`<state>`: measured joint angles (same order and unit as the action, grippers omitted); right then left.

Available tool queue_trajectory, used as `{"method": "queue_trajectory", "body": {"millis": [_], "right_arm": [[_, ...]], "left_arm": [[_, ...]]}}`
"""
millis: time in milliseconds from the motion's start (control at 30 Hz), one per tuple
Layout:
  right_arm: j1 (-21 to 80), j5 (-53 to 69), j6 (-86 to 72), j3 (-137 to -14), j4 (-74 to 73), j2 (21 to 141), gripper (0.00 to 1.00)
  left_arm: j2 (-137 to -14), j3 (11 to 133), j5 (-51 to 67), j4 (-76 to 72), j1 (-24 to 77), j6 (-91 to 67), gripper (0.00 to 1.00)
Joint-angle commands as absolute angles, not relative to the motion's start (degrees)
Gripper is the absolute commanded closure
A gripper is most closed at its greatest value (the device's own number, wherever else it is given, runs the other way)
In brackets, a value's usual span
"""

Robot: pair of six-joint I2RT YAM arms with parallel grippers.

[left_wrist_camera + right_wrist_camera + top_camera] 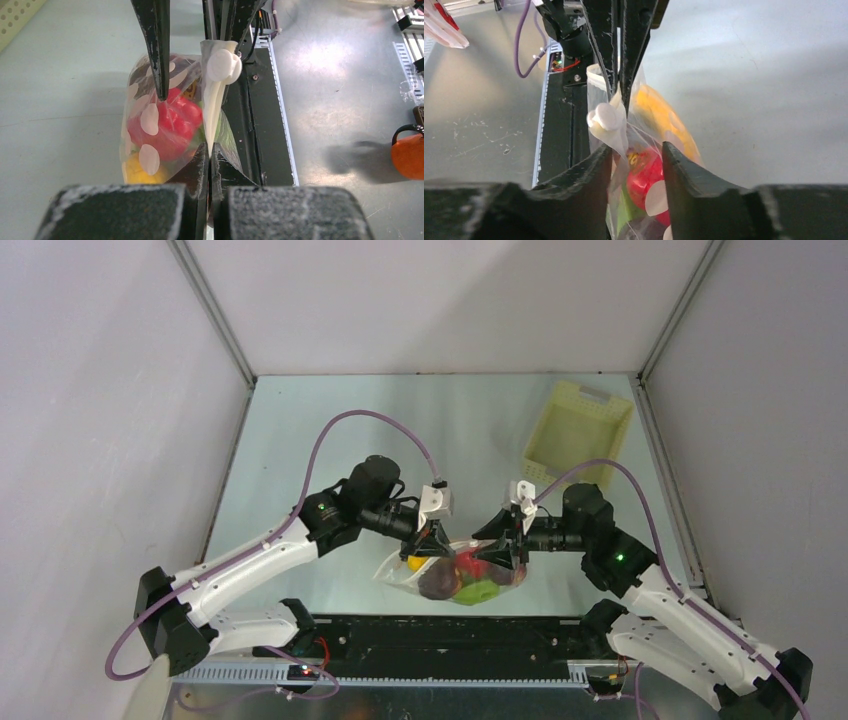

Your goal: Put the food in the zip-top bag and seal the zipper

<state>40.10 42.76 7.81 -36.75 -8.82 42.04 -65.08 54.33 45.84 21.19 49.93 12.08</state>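
The zip-top bag [452, 576] lies near the front edge between both grippers, clear with white dots. Inside it is the food: a red piece [172, 125], a yellow one [136, 172], a green one [480, 591] and a maroon one [438, 582]. My left gripper [210, 155] is shut on the bag's whitish zipper [215, 102] at its mouth edge. My right gripper [636, 155] stands open, its fingers straddling the bag's top over the red piece [646, 172]. A white round tab [605, 119] hangs on the strip between the two grippers.
A pale yellow perforated basket [578, 432] stands at the back right. The black base rail [450, 635] runs just in front of the bag. An orange round object [409, 156] sits at the right edge of the left wrist view.
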Motion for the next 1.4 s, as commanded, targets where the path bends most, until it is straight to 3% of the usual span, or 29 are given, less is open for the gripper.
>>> {"method": "queue_trajectory", "body": {"millis": [0,133,200,300,333,433,567,633,933,1267,1367], "right_arm": [[40.4,44.3,9.0,-37.0,-3.6,41.1,0.57],[40.6,45.1,9.7,-37.0,-4.8,42.4,0.59],[40.7,44.7,10.0,-37.0,-5.0,43.1,0.68],[40.9,44.9,9.7,-37.0,-4.0,43.3,0.96],[41.0,44.7,9.3,-37.0,-3.3,43.2,1.0],[41.1,43.1,6.8,-37.0,-2.2,42.6,1.0],[41.2,41.8,3.7,-37.1,-2.1,41.8,1.0],[41.1,41.8,2.2,-37.3,-2.6,41.5,1.0],[41.4,42.4,-2.7,-38.0,-3.0,41.2,1.0],[41.4,40.1,-6.4,-38.9,-2.7,41.6,1.0],[41.4,39.6,-8.5,-39.6,-2.6,41.7,1.0]], "left_arm": [[-63.8,56.5,47.2,22.0,50.3,14.1,1.0],[-63.5,56.6,47.3,21.7,50.2,14.0,1.0],[-63.6,56.7,47.0,21.8,50.2,13.9,1.0],[-63.8,56.7,46.6,21.7,50.3,13.1,0.99],[-63.8,56.7,46.4,21.6,50.3,12.8,0.94],[-63.3,56.6,45.7,20.4,50.2,11.2,0.73],[-61.2,55.7,40.6,13.3,50.2,4.2,0.25],[-60.3,55.7,38.5,10.4,50.2,1.4,0.15],[-59.7,57.1,35.1,5.9,50.6,-3.2,0.13],[-64.5,60.7,36.3,7.1,52.4,-1.2,0.32],[-64.6,60.7,37.0,7.5,52.7,-0.3,0.34]]}}
